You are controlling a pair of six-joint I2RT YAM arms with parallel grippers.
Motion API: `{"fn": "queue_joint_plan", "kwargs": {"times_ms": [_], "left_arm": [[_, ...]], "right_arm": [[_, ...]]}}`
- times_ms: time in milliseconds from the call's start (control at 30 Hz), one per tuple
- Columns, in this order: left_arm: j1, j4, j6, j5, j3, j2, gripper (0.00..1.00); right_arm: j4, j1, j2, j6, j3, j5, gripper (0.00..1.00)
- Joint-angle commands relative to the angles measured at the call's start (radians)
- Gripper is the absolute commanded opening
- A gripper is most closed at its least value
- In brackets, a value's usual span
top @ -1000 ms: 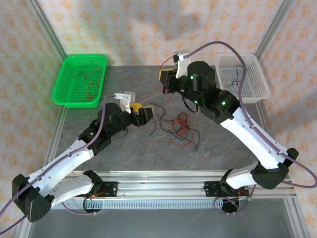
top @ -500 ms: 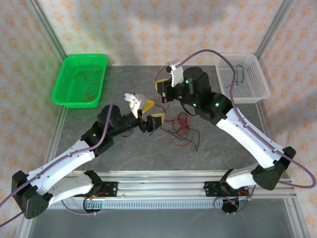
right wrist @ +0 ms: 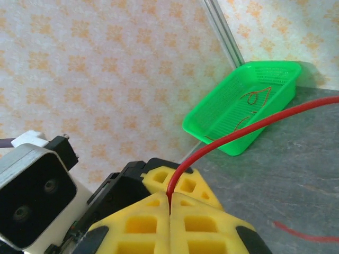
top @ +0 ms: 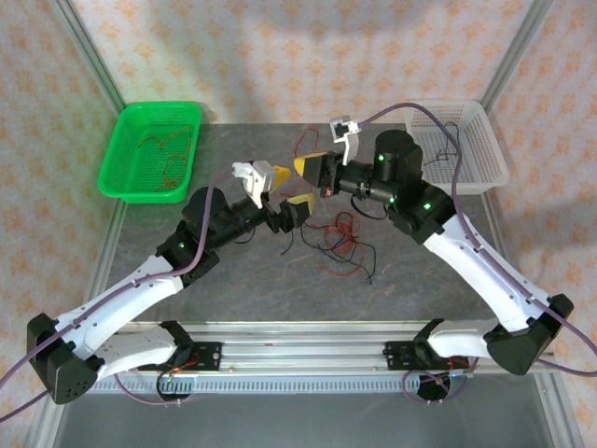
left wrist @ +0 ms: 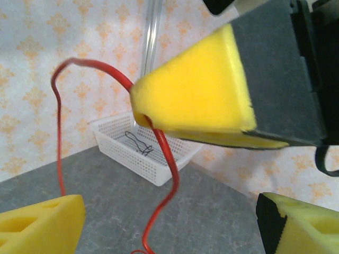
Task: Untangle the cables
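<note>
Overhead view of a grey worktop (top: 270, 289), two arms close together over its middle. Right tool (top: 312, 166) with yellow pads pressed together on one red cable (left wrist: 170, 168), looping up and then hanging down toward the worktop. Just beside and facing it, left tool (top: 288, 189) spread wide, gripping nothing, one finger (left wrist: 39, 222) either side of that cable. Below both, loose tangle of red and black cables (top: 343, 241) lying on the worktop. More thin cables in the green basket (top: 110, 173) at far left and the white basket (top: 494, 163) at far right.
</note>
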Motion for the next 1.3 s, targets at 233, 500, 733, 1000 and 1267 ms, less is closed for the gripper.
{"fn": "queue_joint_plan", "kwargs": {"times_ms": [233,500,733,1000,1267], "left_arm": [[-0.001,0.09,0.031,-0.069,0.078,0.034,0.81],[-0.001,0.092,0.019,-0.074,0.076,0.067,0.63],[-0.001,0.076,0.039,-0.101,0.091,0.071,0.51],[-0.001,0.079,0.033,-0.136,0.097,0.071,0.07],[-0.001,0.057,-0.002,-0.203,0.096,0.044,0.0]], "right_arm": [[0.111,-0.001,-0.061,0.141,-0.064,-0.045,0.0],[0.121,-0.003,-0.067,0.159,-0.068,-0.047,0.0],[0.12,-0.001,-0.067,0.165,-0.066,-0.044,0.0],[0.121,-0.002,-0.066,0.168,-0.069,-0.039,0.0],[0.115,-0.001,-0.102,0.172,-0.097,0.011,0.12]]}}
